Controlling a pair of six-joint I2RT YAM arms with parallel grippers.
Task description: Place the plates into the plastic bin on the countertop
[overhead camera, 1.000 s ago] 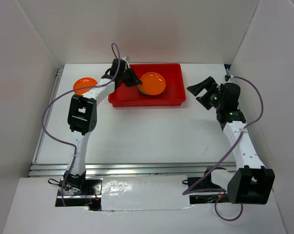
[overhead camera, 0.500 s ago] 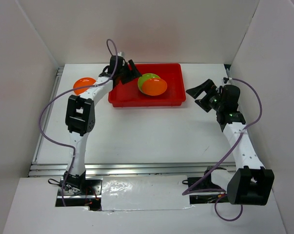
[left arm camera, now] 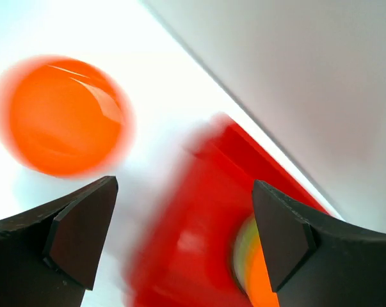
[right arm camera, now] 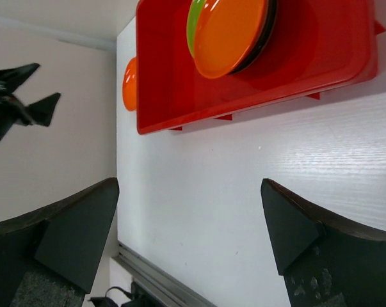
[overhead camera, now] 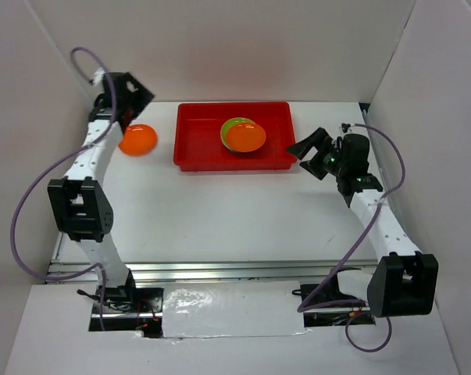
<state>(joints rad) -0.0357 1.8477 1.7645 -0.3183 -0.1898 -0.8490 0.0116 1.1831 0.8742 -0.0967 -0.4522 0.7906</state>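
The red plastic bin (overhead camera: 196, 148) stands at the back of the white countertop (overhead camera: 219, 211). Inside it an orange plate (overhead camera: 246, 137) lies on a lime green plate (overhead camera: 233, 125). In the right wrist view the same orange plate (right arm camera: 228, 32) covers the green one (right arm camera: 193, 19), and a dark rim shows under them. Another orange plate (overhead camera: 137, 139) rests on the countertop left of the bin. My left gripper (overhead camera: 135, 95) hangs open and empty, raised near the back left wall above that plate (left arm camera: 64, 115). My right gripper (overhead camera: 306, 150) is open and empty just right of the bin.
White walls enclose the countertop on three sides. A metal rail (overhead camera: 212, 270) runs along its near edge and another along the left edge. In the left wrist view the bin (left arm camera: 205, 224) is blurred by motion.
The left gripper opened and let go of the orange plate onto the green one in the bin, then swung back left and up. The right arm shifted slightly toward the bin.
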